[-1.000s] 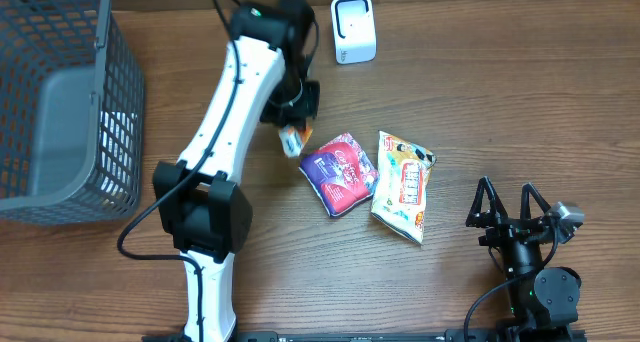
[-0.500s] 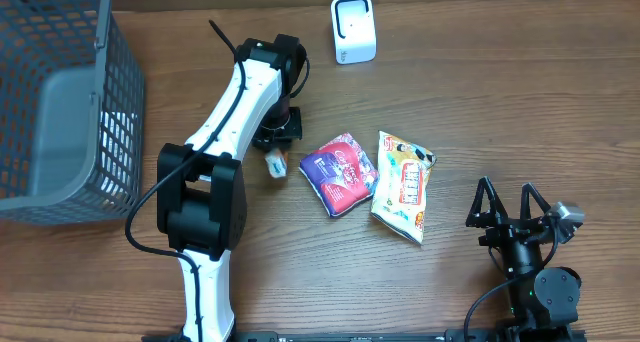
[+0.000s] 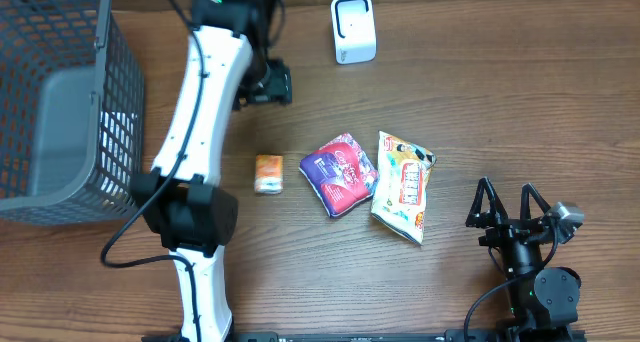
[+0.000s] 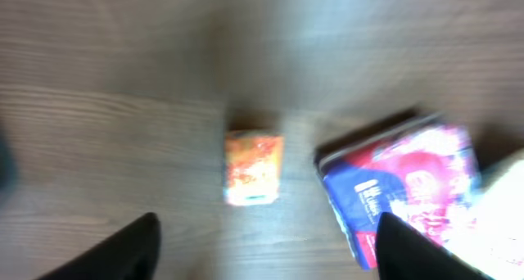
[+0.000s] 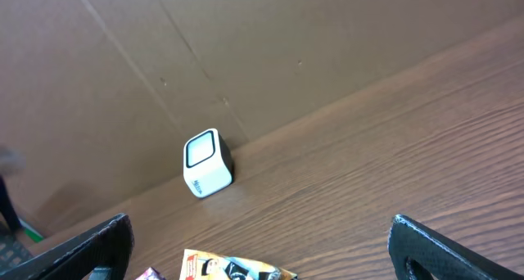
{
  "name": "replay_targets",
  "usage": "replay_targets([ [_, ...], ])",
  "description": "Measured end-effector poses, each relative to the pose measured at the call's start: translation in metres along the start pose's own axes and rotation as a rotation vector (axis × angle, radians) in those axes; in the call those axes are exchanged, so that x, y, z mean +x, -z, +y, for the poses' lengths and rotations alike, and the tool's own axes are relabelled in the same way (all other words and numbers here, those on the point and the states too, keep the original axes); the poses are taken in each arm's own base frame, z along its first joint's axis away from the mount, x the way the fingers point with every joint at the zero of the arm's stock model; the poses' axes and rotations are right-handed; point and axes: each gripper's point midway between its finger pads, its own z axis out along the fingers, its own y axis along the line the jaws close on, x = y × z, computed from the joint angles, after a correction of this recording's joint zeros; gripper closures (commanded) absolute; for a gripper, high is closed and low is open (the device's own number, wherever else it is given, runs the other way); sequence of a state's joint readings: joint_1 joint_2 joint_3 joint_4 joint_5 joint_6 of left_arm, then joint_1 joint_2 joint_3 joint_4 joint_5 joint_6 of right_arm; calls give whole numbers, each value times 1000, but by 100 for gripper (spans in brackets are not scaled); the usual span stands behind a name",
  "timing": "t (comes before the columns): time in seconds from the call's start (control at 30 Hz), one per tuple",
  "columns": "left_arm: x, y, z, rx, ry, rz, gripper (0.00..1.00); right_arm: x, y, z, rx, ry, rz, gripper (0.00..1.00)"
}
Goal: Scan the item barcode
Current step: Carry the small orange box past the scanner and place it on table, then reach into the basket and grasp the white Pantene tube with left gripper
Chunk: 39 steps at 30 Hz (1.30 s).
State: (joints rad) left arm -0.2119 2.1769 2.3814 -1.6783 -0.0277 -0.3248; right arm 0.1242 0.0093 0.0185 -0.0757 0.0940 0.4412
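At the far left of the wooden surface [image 3: 500,92] stands a grey mesh basket [image 3: 120,102]. Just right of it the white left arm [image 3: 195,112] reaches toward the far edge. The left fingers [image 4: 123,249] are spread apart and grasp nothing. The left wrist picture is blurred, but the two dark tips are seen wide from each other, above the wood.

The small orange packet [image 3: 267,173] lies flat on the surface, alone, near the middle and close beside the arm. In the left wrist view this packet [image 4: 254,167] is seen below and between the fingers, not touched by them.

Just to its right, with a narrow gap, lies a purple and red pouch [image 3: 340,172]. A white and yellow snack bag [image 3: 402,185] lies beside the pouch, so close that I cannot tell if they touch.

The white scanner [image 3: 353,29] stands upright near the far edge, well apart from the packet.

At the near right corner the right fingers [image 5: 82,249] are released and wide open, holding nothing.
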Motion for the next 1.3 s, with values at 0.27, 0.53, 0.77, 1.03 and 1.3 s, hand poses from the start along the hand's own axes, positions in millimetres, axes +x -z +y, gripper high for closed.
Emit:
replay_targets([
  [0.27, -38, 145, 29, 126, 42, -473, 0, 0, 0, 0, 0, 0, 1, 0],
  [0.53, 14, 248, 224, -144, 480, -763, 0, 0, 0, 0, 0, 0, 1, 0],
  [0.77, 57, 187, 347, -239, 873, -537, 0, 0, 0, 0, 0, 0, 1, 0],
  [1.03, 43, 66, 377, -185, 930, -211, 2, 0, 0, 0, 0, 0, 0, 0],
  [1.3, 41, -34, 368, -61, 832, 84, 16, 0, 0, 0, 0, 0, 1, 0],
])
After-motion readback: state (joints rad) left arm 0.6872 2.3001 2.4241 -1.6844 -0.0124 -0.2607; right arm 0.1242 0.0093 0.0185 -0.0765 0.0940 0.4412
